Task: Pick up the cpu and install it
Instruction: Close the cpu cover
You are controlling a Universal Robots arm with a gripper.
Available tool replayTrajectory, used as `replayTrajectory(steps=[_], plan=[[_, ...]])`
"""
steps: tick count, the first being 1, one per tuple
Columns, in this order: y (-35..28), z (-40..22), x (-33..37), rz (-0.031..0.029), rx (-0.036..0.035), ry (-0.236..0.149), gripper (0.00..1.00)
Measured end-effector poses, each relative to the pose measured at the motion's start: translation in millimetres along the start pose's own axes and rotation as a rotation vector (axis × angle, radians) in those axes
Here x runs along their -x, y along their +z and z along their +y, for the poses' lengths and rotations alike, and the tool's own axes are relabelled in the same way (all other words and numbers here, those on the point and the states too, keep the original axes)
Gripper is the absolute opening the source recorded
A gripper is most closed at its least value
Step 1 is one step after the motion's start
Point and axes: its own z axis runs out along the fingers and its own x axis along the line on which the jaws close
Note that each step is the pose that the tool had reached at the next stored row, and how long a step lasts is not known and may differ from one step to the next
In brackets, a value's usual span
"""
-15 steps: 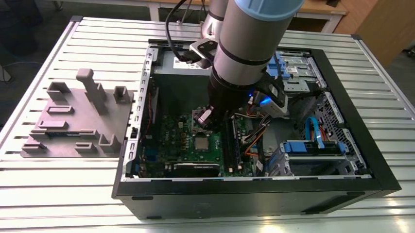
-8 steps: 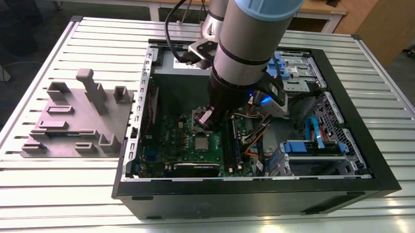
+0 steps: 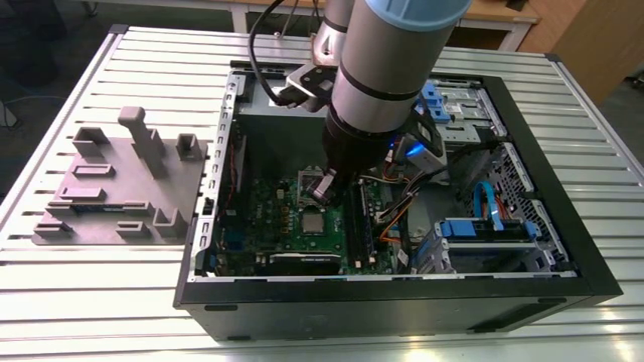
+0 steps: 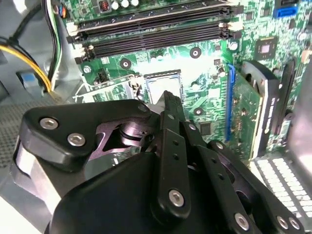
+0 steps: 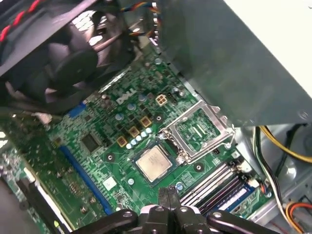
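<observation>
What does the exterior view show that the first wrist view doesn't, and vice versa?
Exterior view: the grey fixture block on the slatted table, the black outer wall of the case, the arm. First wrist view: a dark fan. Both: the green motherboard, the cpu lying in its socket, the shut hand close by, not touching it.

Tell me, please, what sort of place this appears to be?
Probably a robotics lab or test bench: a silver-grey robot arm reaches into an open black computer case standing on a ribbed metal table, with a grey moulded fixture block beside the case.
</observation>
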Motion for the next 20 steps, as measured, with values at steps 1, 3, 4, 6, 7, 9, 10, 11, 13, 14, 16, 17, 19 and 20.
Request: replayTrajectory(steps=[1, 3, 4, 6, 7, 9, 10, 11, 13, 14, 16, 17, 19, 20], plan=[[0.1, -0.1, 0.1, -0.0057, 0.0045, -0.009, 0.11], [0.1, 0.0, 0.1, -0.0246, 0.0194, -0.022, 0.11], [0.1, 0.1, 0.0, -0.0291, 0.0218, -0.026, 0.11], [0.2, 0.0, 0.0, -0.0422, 0.013, -0.039, 0.11], [0.2, 0.0, 0.0, -0.047, 0.0088, -0.043, 0.11], [0.4, -0.1, 0.1, -0.0545, 0.0008, -0.071, 0.11], [0.4, -0.1, 0.1, -0.0545, -0.0005, -0.087, 0.11], [0.6, -0.1, 0.1, -0.0541, -0.0014, -0.103, 0.11], [1.0, -0.1, 0.1, -0.0529, -0.0029, -0.135, 0.11], [1.1, -0.1, 0.0, -0.0521, -0.0035, -0.152, 0.11], [1.2, 0.0, 0.0, -0.0499, -0.0036, -0.181, 0.11], [1.1, 0.0, 0.0, -0.0496, -0.0036, -0.186, 0.11], [1.2, -0.1, 0.1, -0.0496, -0.0035, -0.188, 0.11], [1.2, -0.1, 0.1, -0.0496, -0.0035, -0.188, 0.11]])
